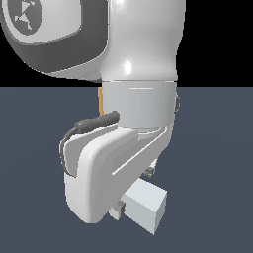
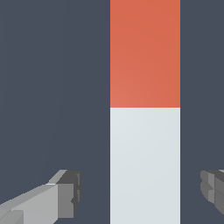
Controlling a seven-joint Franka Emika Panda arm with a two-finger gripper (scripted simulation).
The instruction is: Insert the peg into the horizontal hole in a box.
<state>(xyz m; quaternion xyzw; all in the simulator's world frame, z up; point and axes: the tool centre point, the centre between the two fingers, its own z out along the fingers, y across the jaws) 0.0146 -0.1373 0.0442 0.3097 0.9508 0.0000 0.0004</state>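
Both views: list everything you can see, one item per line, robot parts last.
peg: one, red-orange at one end and pale grey-white for the rest, lying on the floor between the open fingers; its pale end pokes out below the gripper in the exterior view.
floor: one, dark blue-grey, under everything.
thin tan strip: one, mostly hidden behind the arm; cannot tell what it is.
arm: one, white and grey, filling the exterior view.
gripper: one, grey-white, open, straddling the peg without touching.
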